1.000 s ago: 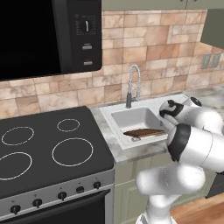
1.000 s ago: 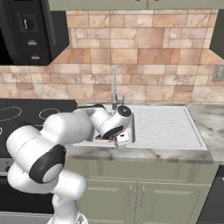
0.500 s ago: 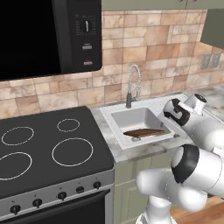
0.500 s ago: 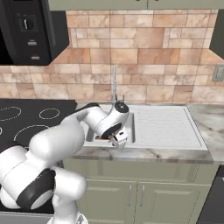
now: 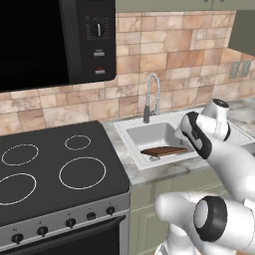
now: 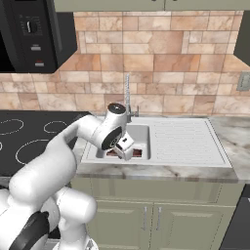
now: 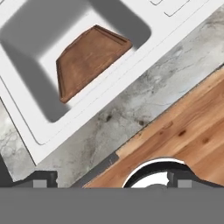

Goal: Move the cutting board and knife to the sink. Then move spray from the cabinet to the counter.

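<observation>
The reddish-brown cutting board (image 7: 89,59) lies tilted in the white sink basin (image 7: 26,100); it also shows as the cutting board (image 5: 164,150) in the left base view, and a strip of the cutting board (image 6: 138,153) peeks out behind the hand. My gripper (image 7: 111,179) hovers over the sink's front edge and the marble counter (image 7: 144,100), open, its dark fingertips (image 7: 43,179) far apart with nothing between them. From the right, the gripper (image 6: 125,148) hangs at the basin's front rim. The knife and the spray are out of view. A sage-green cabinet (image 5: 244,30) hangs at the upper right.
A curved faucet (image 5: 152,94) stands behind the basin, and a ribbed drainboard (image 6: 180,139) lies to its right. The black stovetop (image 5: 50,169) sits left of the sink under a black microwave (image 5: 50,40). Wooden floor (image 7: 183,131) lies below the counter's edge.
The arm's elbow has swung down and toward the base while the hand stays by the sink's front rim. The cutting board has not moved.
</observation>
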